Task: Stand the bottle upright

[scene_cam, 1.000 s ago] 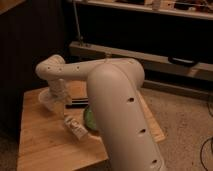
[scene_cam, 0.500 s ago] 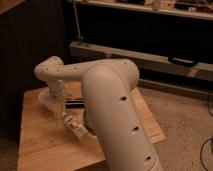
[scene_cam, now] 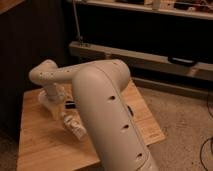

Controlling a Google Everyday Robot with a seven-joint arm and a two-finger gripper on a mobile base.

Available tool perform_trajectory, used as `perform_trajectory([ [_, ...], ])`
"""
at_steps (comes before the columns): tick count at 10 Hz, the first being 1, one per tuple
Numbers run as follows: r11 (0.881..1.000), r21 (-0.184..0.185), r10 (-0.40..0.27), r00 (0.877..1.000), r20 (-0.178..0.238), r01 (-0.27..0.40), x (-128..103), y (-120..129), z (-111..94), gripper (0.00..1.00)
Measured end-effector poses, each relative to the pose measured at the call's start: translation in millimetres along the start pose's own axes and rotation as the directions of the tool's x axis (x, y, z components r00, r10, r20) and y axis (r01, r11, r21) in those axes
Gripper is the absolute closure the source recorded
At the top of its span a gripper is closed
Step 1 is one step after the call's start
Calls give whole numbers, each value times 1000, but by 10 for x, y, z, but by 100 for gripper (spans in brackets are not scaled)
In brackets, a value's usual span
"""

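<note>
One bottle (scene_cam: 75, 128) lies flat, long axis 10-to-4 o'clock, near, at 5 o'clock from gripper (scene_cam: 55, 102); jaws apart, nothing held.

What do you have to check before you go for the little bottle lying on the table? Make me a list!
1. Bottle in sight: ok, it is on the wooden table.
2. Bottle upright: not ok, it lies on its side.
3. Tool open: ok.
4. Tool lined up on the bottle: not ok, it sits beside it, toward the table's back left.
5. Which end has the cap: cannot tell.
6. Room on the bottle's right: cannot tell, the robot arm hides it.
</note>
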Motion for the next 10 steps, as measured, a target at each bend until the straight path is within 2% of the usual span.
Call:
perform_trajectory([
  [2, 999, 20, 33, 999, 27, -33, -28, 81, -17, 20],
  [8, 989, 65, 131, 990, 53, -134, -78, 162, -50, 20],
  [10, 986, 70, 148, 986, 80, -153, -95, 154, -36, 20],
])
